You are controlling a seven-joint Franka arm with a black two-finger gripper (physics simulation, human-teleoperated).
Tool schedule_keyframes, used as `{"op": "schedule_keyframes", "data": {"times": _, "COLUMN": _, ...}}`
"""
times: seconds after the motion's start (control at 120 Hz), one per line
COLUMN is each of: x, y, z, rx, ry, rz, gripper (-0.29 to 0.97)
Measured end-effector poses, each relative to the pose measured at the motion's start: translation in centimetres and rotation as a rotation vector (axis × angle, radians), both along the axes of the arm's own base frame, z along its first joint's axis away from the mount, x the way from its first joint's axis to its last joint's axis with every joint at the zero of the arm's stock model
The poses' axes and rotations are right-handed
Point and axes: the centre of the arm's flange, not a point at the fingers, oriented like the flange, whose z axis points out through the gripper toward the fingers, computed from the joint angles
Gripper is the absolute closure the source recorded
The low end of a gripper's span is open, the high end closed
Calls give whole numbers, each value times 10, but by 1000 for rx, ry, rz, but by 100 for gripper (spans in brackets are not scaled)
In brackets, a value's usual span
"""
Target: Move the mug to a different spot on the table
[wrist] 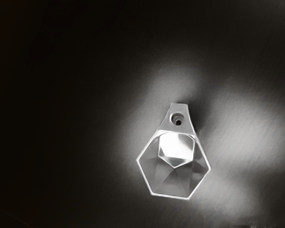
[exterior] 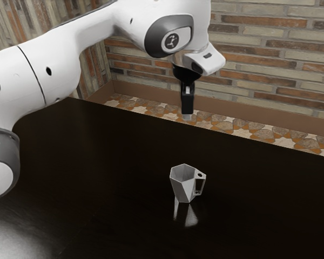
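- The mug [exterior: 187, 183] stands upright on the dark table [exterior: 86, 162], its open mouth facing up; nothing touches it.
- It is a pale grey, faceted cup that narrows toward its base. Its flat handle [exterior: 200, 183] sticks out toward the exterior view's right and has a small hole through it.
- The gripper [exterior: 188, 115] hangs well above the mug and points straight down, with clear air between the two. It holds nothing. Seen edge-on from the side, it gives no way of telling whether it is open or closed.
- The white arm [exterior: 70, 59] comes in from the exterior view's upper left, above and behind the mug.
- In the wrist view the mug [wrist: 175, 164] is seen from above: an angular rim, a bright faceted inside, and the handle [wrist: 179, 118] jutting from one side.
- The table [wrist: 61, 95] around the mug carries a soft pale sheen, and a faint reflection lies just below the mug's base.
- Beyond the mug, past the table's far edge, lie a patterned tile floor [exterior: 259, 132] and a brick wall [exterior: 270, 54].
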Motion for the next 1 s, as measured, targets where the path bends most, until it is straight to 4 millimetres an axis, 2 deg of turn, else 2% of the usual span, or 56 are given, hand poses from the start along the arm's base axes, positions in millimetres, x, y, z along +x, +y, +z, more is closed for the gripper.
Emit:
{"op": "schedule_keyframes", "data": {"times": 0.175, "x": 7, "y": -7, "z": -25, "rx": 21, "ry": 41, "rz": -85, "gripper": 0}}
{"op": "schedule_keyframes", "data": {"times": 0.333, "x": 15, "y": -11, "z": -61, "rx": -14, "ry": 93, "rz": -138, "gripper": 0}}
{"op": "schedule_keyframes", "data": {"times": 0.775, "x": 24, "y": -21, "z": -178, "rx": -137, "ry": 190, "rz": -208, "gripper": 0}}
{"op": "schedule_keyframes", "data": {"times": 0.925, "x": 28, "y": -22, "z": -208, "rx": -144, "ry": 210, "rz": -218, "gripper": 0}}
{"op": "schedule_keyframes", "data": {"times": 1.0, "x": 28, "y": -22, "z": -216, "rx": -151, "ry": 214, "rz": -223, "gripper": 0}}
